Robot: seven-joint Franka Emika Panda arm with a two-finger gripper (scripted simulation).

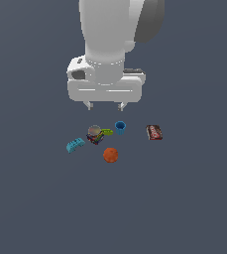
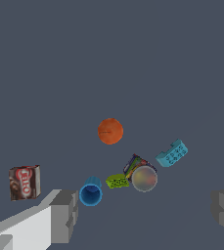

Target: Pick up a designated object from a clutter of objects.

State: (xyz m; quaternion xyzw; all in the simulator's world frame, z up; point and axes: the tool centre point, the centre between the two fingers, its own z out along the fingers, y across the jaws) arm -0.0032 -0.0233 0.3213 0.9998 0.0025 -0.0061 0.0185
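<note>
1. A Franka arm's fingers [image 1: 105, 105] hang spread and empty above a small clutter on the dark grey surface [image 1: 184, 208] — nothing between them.
2. The yellow-green piece [image 1: 107, 132] lies wedged between the blue cup [image 1: 120, 127] and a multicoloured lump with a grey dome [image 1: 94, 134], touching the lump, just beside the cup.
3. An orange ball [image 1: 110, 155] sits near, a cyan toothed block [image 1: 75, 145] off to the exterior view's left, a dark red box [image 1: 154, 132] well apart on its right.
4. The box carries white lettering, too blurred to read.
5. In the wrist view both fingers [image 2: 63, 215] are cut off at the frame's edges; the lump's patterned side is hard to make out.
</note>
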